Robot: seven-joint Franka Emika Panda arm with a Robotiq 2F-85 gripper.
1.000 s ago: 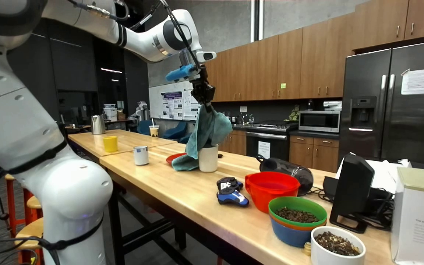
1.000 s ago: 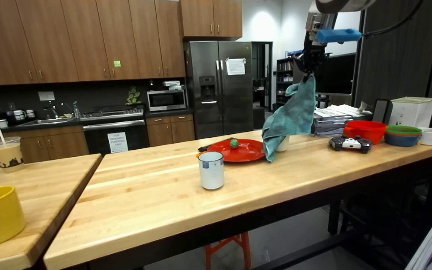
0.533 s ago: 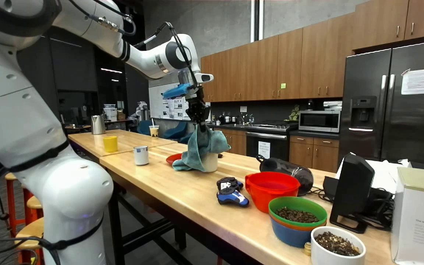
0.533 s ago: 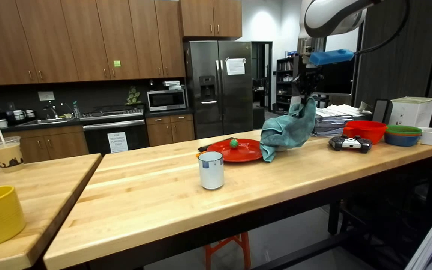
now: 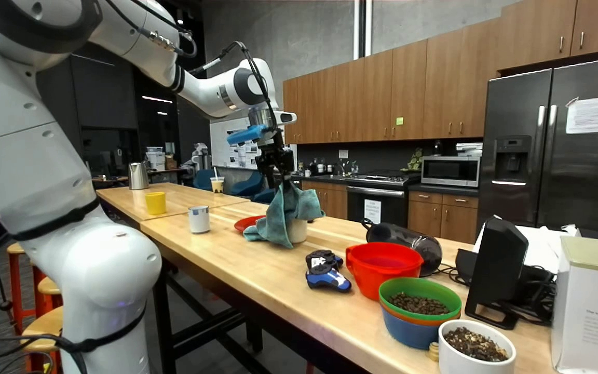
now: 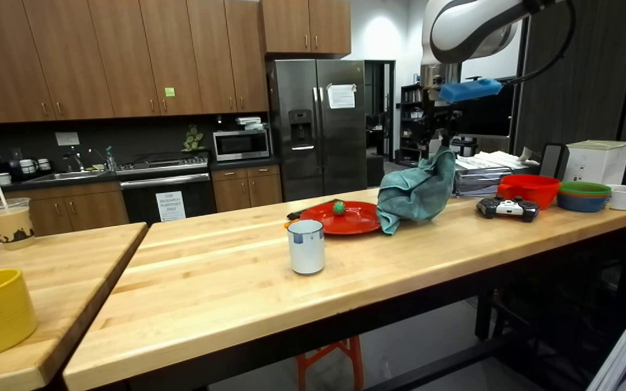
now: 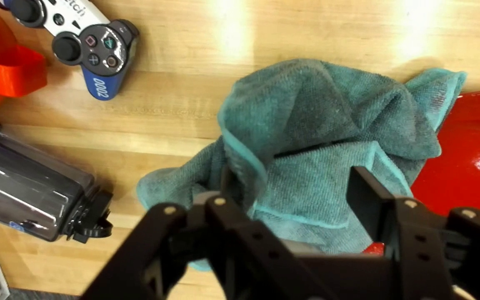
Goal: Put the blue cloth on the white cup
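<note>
The blue cloth [image 5: 284, 213], greyish teal with a lighter hem, lies crumpled over the white cup [image 5: 297, 231], whose lower side shows beneath it in an exterior view. One end trails onto the table beside the red plate. My gripper [image 7: 293, 183] is just above the heap, jaws spread wide, cloth visible in the gap between them. A raised fold partly covers one fingertip in the wrist view; the opposite finger's pad [image 7: 367, 196] is bare. In an exterior view the gripper [image 6: 437, 138] points down at the cloth's [image 6: 416, 187] raised peak; whether they touch I cannot tell.
A red plate [image 6: 354, 217] with a green ball lies against the cloth. Nearby stand a white mug with blue patches [image 6: 306, 250], a game controller [image 7: 94, 50], a red bowl [image 5: 382, 267] and a dark clear pitcher [image 7: 27, 183] on its side. Stacked bowls [image 5: 418, 311] stand farther along.
My gripper has come down over the cup and its jaws have parted. The cloth, which hung stretched from the fingers, has sunk into a heap on the cup.
</note>
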